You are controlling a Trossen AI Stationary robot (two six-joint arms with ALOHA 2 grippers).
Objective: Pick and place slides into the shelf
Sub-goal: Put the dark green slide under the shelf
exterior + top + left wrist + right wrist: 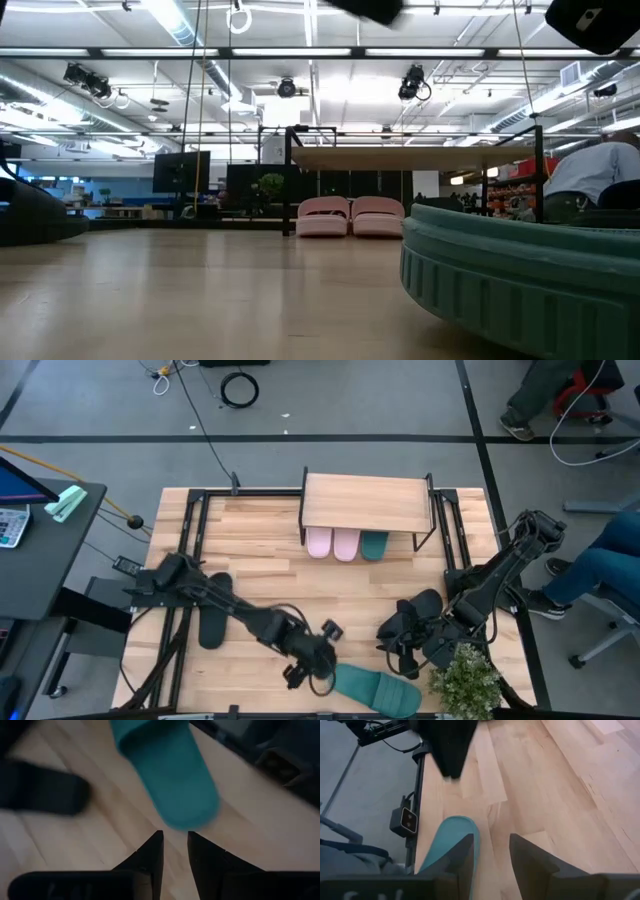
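Left gripper (322, 665) narrowly open, empty, beside teal slide (375, 689) on worktop (260, 540). Right gripper (392, 638) slightly open, empty.

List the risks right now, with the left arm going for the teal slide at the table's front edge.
1. The teal slide lies at the table's very front edge; a nudge from the left gripper might push it off.
2. The right gripper waits close by, near a black slide, so the arms may collide.
3. The left gripper's narrow opening may miss the slide.
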